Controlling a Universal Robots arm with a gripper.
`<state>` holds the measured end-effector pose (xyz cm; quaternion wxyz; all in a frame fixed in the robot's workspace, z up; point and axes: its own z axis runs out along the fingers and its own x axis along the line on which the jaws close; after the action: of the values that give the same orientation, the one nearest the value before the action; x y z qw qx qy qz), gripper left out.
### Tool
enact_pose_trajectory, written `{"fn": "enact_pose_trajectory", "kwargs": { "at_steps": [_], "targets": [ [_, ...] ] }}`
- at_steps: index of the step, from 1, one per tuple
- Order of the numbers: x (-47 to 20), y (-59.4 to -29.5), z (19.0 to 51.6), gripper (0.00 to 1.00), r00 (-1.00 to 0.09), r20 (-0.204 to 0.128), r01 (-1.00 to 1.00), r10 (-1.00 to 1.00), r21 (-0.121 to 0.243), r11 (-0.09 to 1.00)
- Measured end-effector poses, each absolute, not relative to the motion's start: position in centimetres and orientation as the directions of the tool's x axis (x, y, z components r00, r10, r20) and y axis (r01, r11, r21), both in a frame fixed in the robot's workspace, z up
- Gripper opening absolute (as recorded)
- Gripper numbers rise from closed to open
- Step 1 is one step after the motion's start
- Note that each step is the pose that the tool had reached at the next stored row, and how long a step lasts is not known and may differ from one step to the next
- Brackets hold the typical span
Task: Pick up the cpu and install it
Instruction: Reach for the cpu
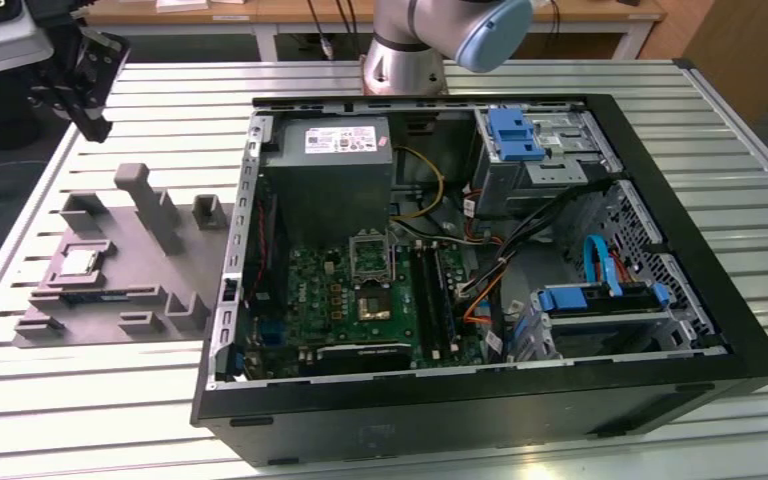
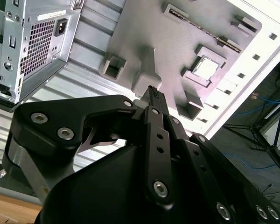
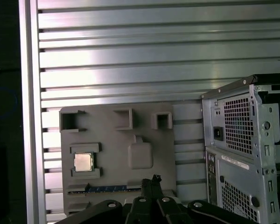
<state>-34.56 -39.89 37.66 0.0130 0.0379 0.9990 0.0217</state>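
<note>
Cpu (image 3: 82, 162) sits in tray (image 3: 112, 140), gripper (image 3: 154, 179) partly cropped.

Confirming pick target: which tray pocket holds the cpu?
The framed square pocket, toward the exterior view's left of the tray: the silvery cpu lies in it, in no other.

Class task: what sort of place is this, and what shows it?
Probably a robotics lab bench for computer assembly: a slotted aluminium table, an open black desktop computer case, and a grey plastic tray holding the small silvery square cpu.
</note>
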Motion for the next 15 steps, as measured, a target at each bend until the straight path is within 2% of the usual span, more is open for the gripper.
{"fn": "enact_pose_trajectory", "kwargs": {
  "at_steps": [15],
  "targets": [
    [-35.7,-39.9,37.6,0.11,-0.997,-0.024,0.075,0.076,0.044,0.996]
  ]
}}
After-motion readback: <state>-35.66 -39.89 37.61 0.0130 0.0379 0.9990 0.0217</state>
